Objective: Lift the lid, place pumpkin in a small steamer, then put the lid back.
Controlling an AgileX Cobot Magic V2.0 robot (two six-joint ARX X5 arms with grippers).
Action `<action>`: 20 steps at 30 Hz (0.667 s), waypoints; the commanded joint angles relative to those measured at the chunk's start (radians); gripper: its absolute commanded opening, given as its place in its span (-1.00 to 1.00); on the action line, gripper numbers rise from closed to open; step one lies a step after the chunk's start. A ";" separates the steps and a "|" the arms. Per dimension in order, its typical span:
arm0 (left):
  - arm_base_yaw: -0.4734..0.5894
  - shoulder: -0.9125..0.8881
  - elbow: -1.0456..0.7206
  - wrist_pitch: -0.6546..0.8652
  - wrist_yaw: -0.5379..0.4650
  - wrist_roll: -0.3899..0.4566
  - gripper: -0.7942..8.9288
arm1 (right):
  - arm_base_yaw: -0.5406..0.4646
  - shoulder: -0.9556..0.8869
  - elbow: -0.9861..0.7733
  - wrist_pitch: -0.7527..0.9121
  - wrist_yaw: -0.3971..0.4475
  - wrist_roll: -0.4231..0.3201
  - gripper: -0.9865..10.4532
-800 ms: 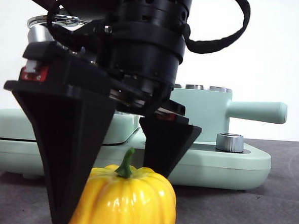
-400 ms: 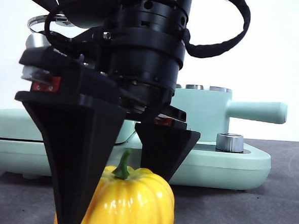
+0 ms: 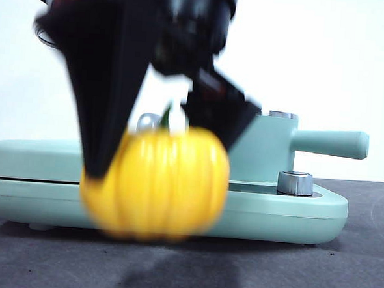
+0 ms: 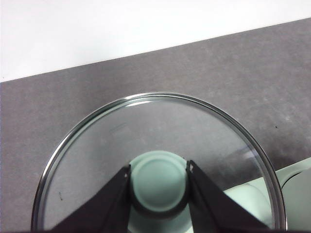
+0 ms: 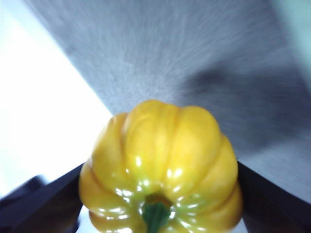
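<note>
Now your right gripper, jaws clamped on the pumpkin, holds it clear of the bench beside the small steamer, while your left gripper grips the lid.

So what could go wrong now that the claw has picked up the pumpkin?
The pumpkin looks glossy and round, and the right claw only pinches its sides, so it might slip while swinging fast. It looks narrower than the small steamer, but it could still catch on the rim. The left claw holds the lid just by its knob.
</note>
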 commanded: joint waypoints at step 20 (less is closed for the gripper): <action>0.000 -0.010 0.039 0.021 0.006 -0.003 -0.80 | -0.456 0.156 0.605 -0.220 0.061 -0.033 -0.19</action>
